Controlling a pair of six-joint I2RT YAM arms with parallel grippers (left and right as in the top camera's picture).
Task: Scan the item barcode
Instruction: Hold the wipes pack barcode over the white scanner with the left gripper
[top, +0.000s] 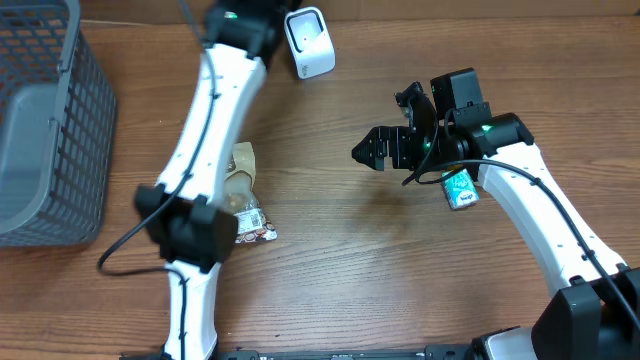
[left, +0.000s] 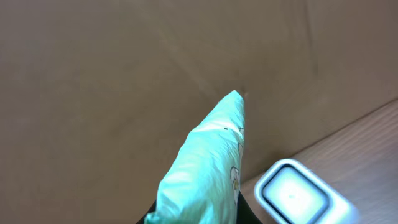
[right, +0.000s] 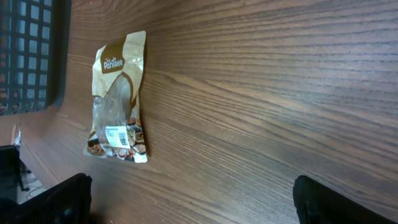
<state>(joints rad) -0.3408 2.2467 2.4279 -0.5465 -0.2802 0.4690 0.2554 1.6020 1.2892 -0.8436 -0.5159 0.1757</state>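
My left gripper (left: 199, 219) is shut on a mint-green packet (left: 205, 168), which sticks up in front of a brown cardboard wall. The white scanner (left: 297, 194) lies just right of the packet; from overhead the scanner (top: 310, 42) sits at the table's far edge beside my left wrist, and the held packet is hidden there. My right gripper (top: 385, 150) hangs open over the middle of the table, with nothing between its dark fingertips (right: 62, 199).
A brown snack bag (top: 243, 185) with a barcode label (right: 117, 135) lies flat, partly under my left arm. A second green packet (top: 460, 188) rests beneath my right forearm. A grey mesh basket (top: 70, 150) stands at the left edge.
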